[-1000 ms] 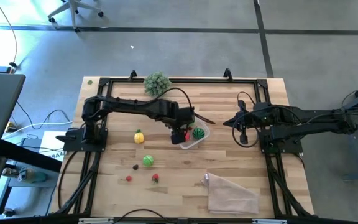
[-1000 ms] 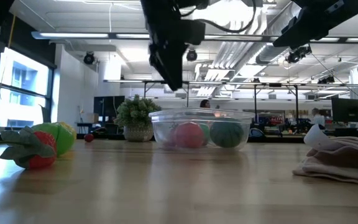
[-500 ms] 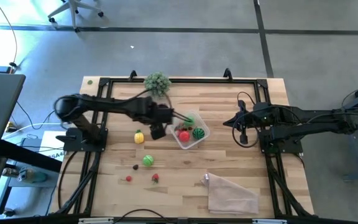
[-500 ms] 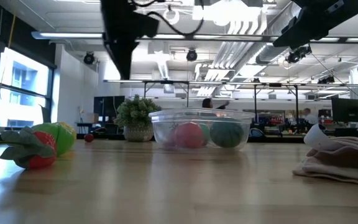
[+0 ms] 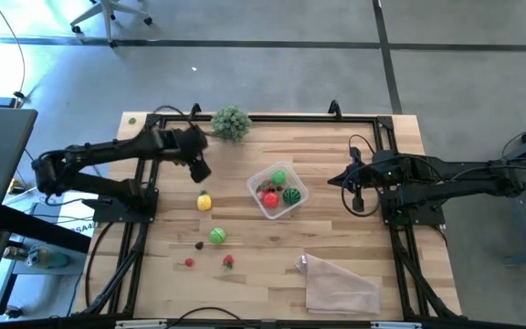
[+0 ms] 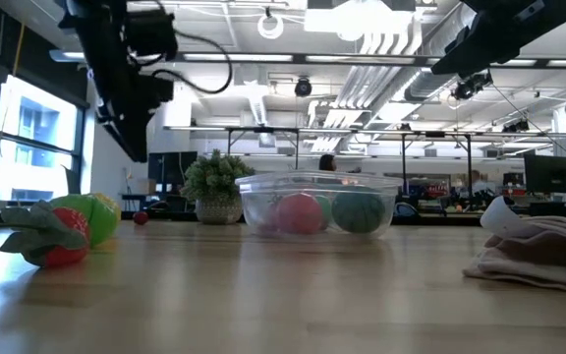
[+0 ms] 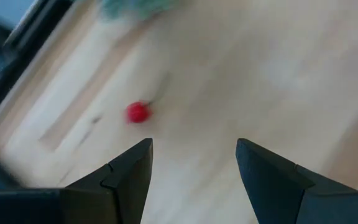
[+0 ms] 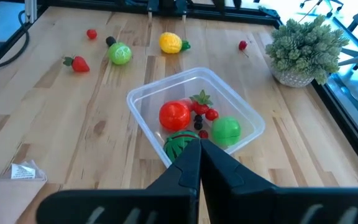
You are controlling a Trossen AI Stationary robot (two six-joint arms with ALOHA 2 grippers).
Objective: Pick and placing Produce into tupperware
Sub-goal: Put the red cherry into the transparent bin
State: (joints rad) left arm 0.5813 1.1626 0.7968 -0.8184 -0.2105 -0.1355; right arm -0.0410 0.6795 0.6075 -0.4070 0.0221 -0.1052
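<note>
The clear tupperware [image 5: 278, 191] is sitting mid-bench, holding a red tomato [image 8: 174, 115], a green ball [image 8: 227, 129], a striped melon and berries. Out by the plant [image 5: 231, 122], a small red berry [image 7: 138, 112] is lying ahead of the open, empty left claw [image 5: 200, 170]; being round, it risks rolling or squirting free. The right claw [image 8: 199, 163] is resting closed.

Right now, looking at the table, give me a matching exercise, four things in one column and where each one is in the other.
Things:
1. striped green melon ball
2. yellow fruit
3. leafy plant
4. left end effector

Places:
A. on bare wood beside the tub
B. at the table's far edge
C. inside the clear tub
D. above the table, open, holding nothing

Pairs: 1-C, 2-A, 3-B, 4-D
</note>
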